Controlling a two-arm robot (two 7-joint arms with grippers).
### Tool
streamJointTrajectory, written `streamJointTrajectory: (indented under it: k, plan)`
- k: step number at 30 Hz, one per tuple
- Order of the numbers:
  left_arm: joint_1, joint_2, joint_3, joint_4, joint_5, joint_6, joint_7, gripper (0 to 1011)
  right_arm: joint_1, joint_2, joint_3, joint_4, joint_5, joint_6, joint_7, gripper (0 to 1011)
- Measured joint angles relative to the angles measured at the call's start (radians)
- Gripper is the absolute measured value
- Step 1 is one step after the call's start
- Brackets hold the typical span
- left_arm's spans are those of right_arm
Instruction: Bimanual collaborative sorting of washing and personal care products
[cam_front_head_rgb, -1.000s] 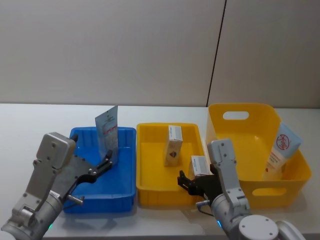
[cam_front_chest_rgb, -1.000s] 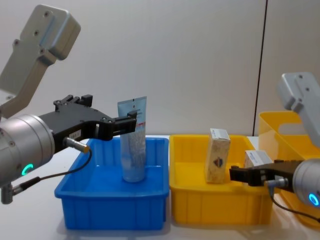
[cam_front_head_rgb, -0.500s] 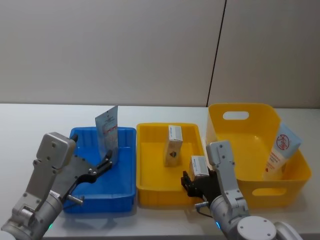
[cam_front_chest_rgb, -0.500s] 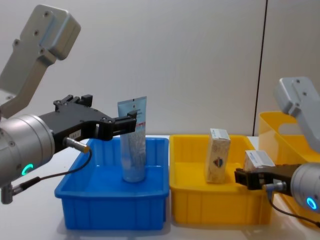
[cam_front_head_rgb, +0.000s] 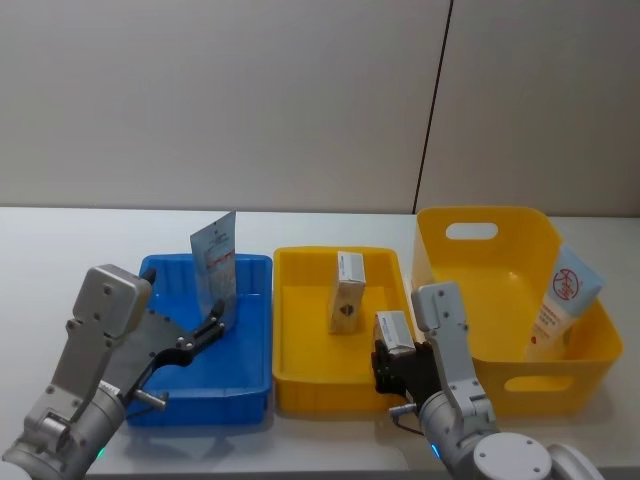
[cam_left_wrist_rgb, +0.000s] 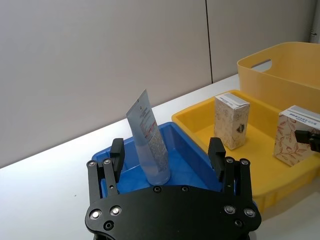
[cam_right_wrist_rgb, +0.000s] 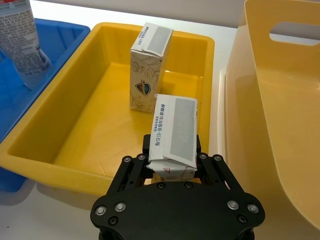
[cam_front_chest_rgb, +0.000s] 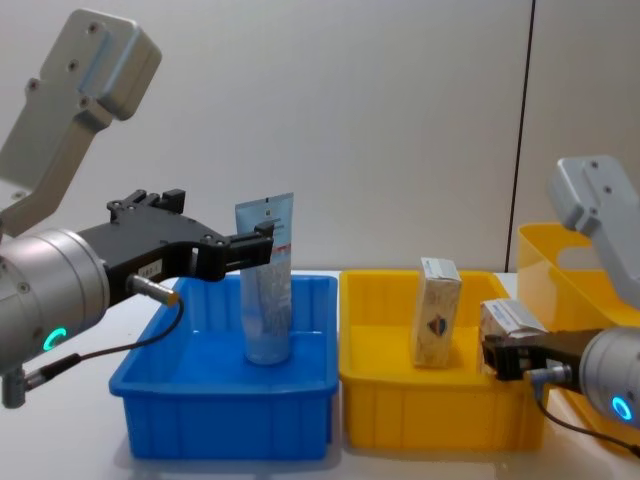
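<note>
Sorting in progress, seen from head, chest and both wrist cameras. The left hand (cam_left_wrist_rgb: 167, 165) is open, its two fingers (cam_left_wrist_rgb: 116, 154) standing apart on either side of an upright pale-blue squeeze tube (cam_front_head_rgb: 214, 270) that rests cap-down in the blue tray (cam_front_head_rgb: 250, 385); whether either finger touches the tube cannot be told. The right hand (cam_right_wrist_rgb: 171, 161) is closed on a cream-white carton (cam_right_wrist_rgb: 174, 131), gripped by its lower part and tilted, over the near right corner of the yellow tray (cam_front_head_rgb: 300, 392). A second carton (cam_front_head_rgb: 346, 291) stands upright farther back in the same tray. A white tube with a red emblem (cam_front_head_rgb: 560, 304) leans against the right wall of the handled yellow basket (cam_front_head_rgb: 515, 383), at the far right of the pale counter (cam_front_head_rgb: 60, 250).

Judged progress: one tube and one carton appear sorted by type into separate trays; the held carton is over its tray but not yet let go; the tube in the basket remains to be fetched.
</note>
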Motion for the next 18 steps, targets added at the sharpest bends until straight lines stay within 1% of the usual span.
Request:
streamJointTrajectory:
  k: [6,9,13,16,17,18]
  plan:
    - [0.000,0.000,0.000,0.000,0.000,0.000,0.000,1001,-0.002,0.000,0.003,-0.002,0.000,-0.015,0.006,370]
    - [0.000,0.000,0.000,0.000,0.000,0.000,0.000,1001,-0.004,-0.001,0.005,-0.007,0.000,-0.034,0.011,370]
    - [0.000,0.000,0.000,0.000,0.000,0.000,0.000,1001,-0.007,-0.002,0.010,-0.019,0.004,-0.065,0.022,370]
    - [0.000,0.000,0.000,0.000,0.000,0.000,0.000,1001,-0.009,-0.006,0.018,-0.034,0.014,-0.099,0.034,370]
    - [0.000,0.000,0.000,0.000,0.000,0.000,0.000,1001,-0.009,-0.006,0.018,-0.034,0.014,-0.099,0.034,370]
    - [0.000,0.000,0.000,0.000,0.000,0.000,0.000,1001,-0.010,-0.008,0.021,-0.041,0.020,-0.116,0.040,368]
